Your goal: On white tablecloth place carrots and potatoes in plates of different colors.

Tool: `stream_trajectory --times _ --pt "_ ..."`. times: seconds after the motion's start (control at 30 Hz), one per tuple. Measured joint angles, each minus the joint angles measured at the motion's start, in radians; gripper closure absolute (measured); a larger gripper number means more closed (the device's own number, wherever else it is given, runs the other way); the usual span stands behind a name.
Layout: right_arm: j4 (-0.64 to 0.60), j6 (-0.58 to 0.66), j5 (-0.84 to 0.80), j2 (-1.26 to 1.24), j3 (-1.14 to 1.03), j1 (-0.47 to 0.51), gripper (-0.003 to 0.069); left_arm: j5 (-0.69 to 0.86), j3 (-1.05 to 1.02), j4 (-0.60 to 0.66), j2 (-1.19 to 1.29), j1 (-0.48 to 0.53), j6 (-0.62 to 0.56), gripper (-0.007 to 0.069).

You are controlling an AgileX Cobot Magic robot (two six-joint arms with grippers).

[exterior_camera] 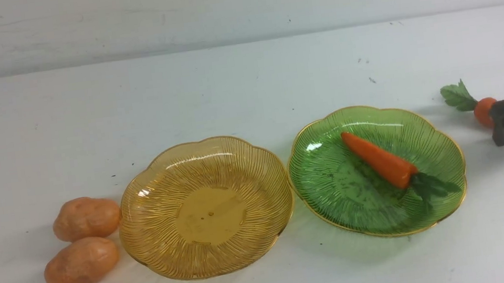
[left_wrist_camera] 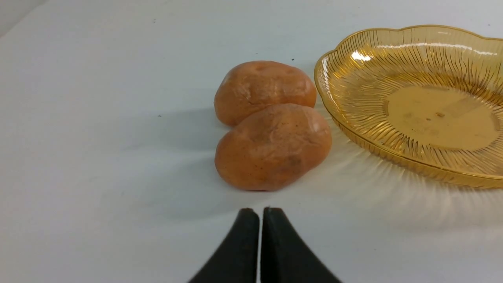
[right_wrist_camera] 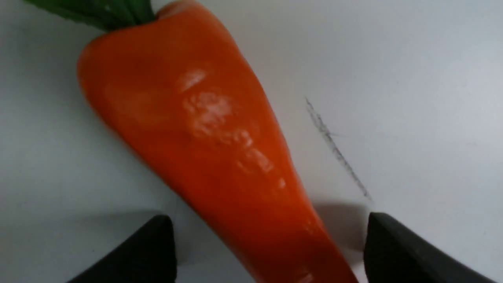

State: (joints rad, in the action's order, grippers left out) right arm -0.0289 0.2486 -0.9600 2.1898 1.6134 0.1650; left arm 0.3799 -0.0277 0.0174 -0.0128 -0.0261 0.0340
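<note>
The smooth, glossy, tapered orange carrot (right_wrist_camera: 204, 137) is lying between the wide-apart jaws of the right tool (right_wrist_camera: 269, 218).

A translucent, ribbed amber plate (exterior_camera: 205, 209) and a ribbed green plate (exterior_camera: 334, 184), both rimmed in gold, against a white tablecloth (exterior_camera: 132, 108) flecked with small dark specks. The carrots (exterior_camera: 379, 160) are bright orange with dark green tops, the potatoes (exterior_camera: 87, 218) tan-orange.
</note>
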Motion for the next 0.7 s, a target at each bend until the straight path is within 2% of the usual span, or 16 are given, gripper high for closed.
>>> stream_trajectory --times 0.03,0.2,0.23,0.33,0.43,0.6,0.7 --pt "0.001 0.0 -0.002 0.0 0.0 0.0 0.0083 0.0 0.0 0.0 0.0 0.0 0.0 0.0627" --pt "0.002 0.0 -0.104 0.008 0.066 0.0 0.0435 0.0 0.0 0.0 0.0 0.0 0.0 0.0627" --pt "0.002 -0.001 -0.147 0.012 0.099 0.0 0.0461 0.0 0.0 0.0 0.0 0.0 0.0 0.0627" --pt "-0.018 -0.021 -0.242 0.015 0.209 0.0 0.0438 0.0 0.0 0.0 0.0 0.0 0.0 0.0627" --pt "-0.088 -0.102 -0.25 -0.016 0.283 0.0 0.0438 0.0 0.0 0.0 0.0 0.0 0.0 0.0627" --pt "-0.265 -0.139 -0.269 -0.121 0.287 -0.02 0.0438 0.0 0.0 0.0 0.0 -0.001 0.0 0.0627" --pt "-0.337 -0.103 -0.269 -0.208 0.207 -0.103 0.0438 0.0 0.0 0.0 0.0 -0.001 0.0 0.0627"
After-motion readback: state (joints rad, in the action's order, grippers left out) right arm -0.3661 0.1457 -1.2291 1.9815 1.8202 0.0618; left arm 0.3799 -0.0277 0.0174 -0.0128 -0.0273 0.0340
